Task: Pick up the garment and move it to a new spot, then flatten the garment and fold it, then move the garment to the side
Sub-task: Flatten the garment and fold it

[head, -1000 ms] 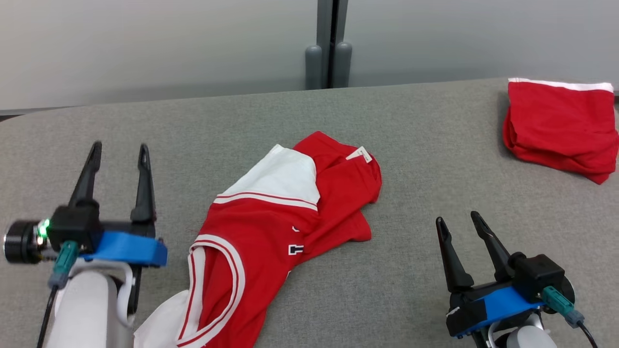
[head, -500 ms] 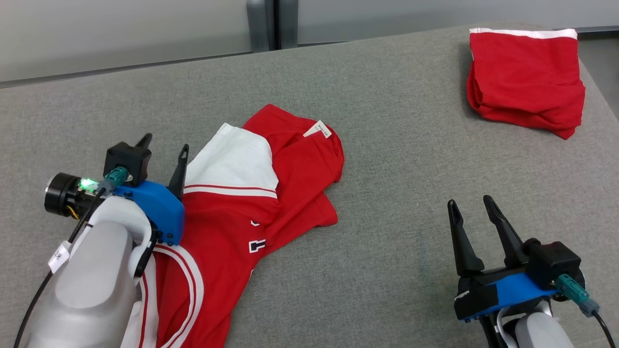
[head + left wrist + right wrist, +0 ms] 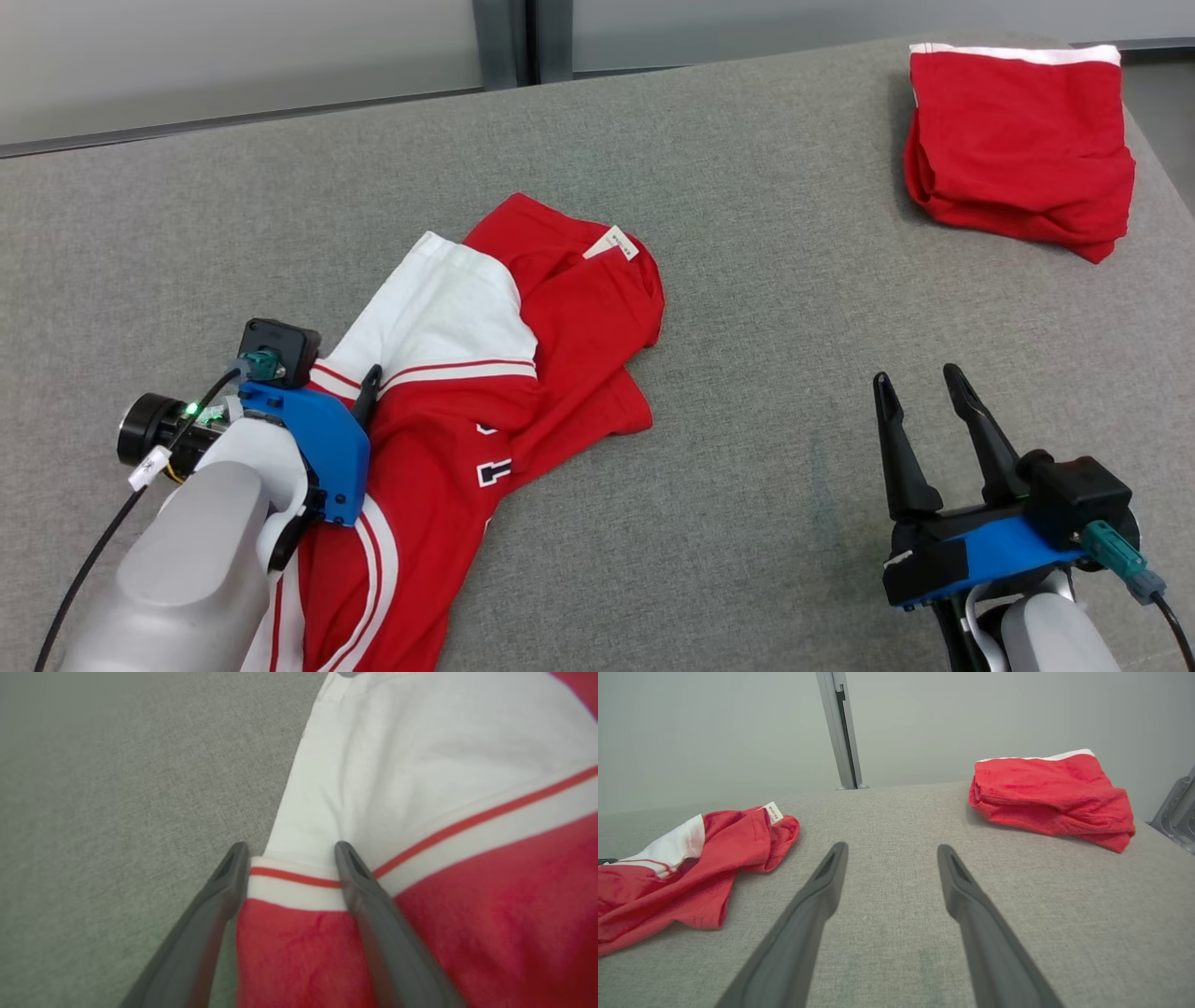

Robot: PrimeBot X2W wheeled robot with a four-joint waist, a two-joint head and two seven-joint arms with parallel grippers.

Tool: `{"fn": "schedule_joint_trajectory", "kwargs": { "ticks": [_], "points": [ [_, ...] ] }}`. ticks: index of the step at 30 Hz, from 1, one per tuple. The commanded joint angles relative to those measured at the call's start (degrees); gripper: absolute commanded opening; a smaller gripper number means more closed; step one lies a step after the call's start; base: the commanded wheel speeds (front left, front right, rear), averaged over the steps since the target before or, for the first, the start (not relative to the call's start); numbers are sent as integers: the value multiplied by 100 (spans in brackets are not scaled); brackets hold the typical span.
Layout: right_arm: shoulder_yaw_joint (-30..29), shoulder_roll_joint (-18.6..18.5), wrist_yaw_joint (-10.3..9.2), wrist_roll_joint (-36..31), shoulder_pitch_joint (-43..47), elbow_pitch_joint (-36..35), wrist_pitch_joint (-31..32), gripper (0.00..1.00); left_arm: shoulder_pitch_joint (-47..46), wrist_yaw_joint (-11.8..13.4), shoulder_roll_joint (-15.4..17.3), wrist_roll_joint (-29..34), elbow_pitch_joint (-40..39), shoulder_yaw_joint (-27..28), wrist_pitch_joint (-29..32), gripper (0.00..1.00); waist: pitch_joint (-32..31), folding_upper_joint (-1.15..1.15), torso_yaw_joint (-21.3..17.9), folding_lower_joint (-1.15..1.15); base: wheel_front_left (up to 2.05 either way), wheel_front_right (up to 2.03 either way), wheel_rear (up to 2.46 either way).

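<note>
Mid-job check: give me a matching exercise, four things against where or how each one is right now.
Things:
1. left gripper
2. right gripper
3. crumpled jersey
4. folded red garment

States:
A. far right corner of the grey surface
B. open, astride the striped edge of the jersey
C. open, over bare grey surface
D. left of centre, white panel showing

Pairs: 1-B, 2-C, 3-D, 4-A
</note>
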Motion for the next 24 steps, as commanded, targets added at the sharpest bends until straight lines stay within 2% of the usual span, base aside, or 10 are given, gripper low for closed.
{"fn": "schedule_joint_trajectory", "kwargs": {
  "ticks": [1,2,3,4,8,11,18,22,24],
  "points": [
    [-15,-6,3,-44,-44,-14,-22,100,154,-7,8,-62,158,-138,98,100,-9,0,9,1,0,0,0],
    [-25,-7,2,-49,-42,-11,-22,100,127,-7,2,-86,147,-169,16,44,-21,0,18,1,0,0,0],
    [-44,-8,3,-66,-35,-8,-22,100,86,-7,5,-102,139,-188,-77,15,-41,0,31,1,0,0,0],
    [-56,-7,2,-75,-19,-9,-22,100,41,-7,8,-160,150,-189,-166,0,-57,0,45,1,0,0,0],
    [-118,-7,3,-102,65,-33,-22,100,-266,4,65,-245,244,-45,-635,0,-126,0,120,1,0,0,0],
    [-138,-7,3,-137,48,-40,-22,100,-486,135,214,-309,342,171,-1027,0,-152,0,144,1,0,0,0],
    [-128,-8,3,-140,-23,-28,-22,100,-977,476,802,-471,599,754,-1797,0,-72,0,12,1,0,0,0],
    [-176,-7,3,-147,-23,-2,-22,100,-1073,653,1144,-502,679,1002,-1944,0,50,0,-92,1,0,0,0],
    [-202,-8,2,-154,-52,-3,-22,100,-1139,639,1360,-520,754,1142,-1979,0,142,0,-137,1,0,0,0]
  ]
}}
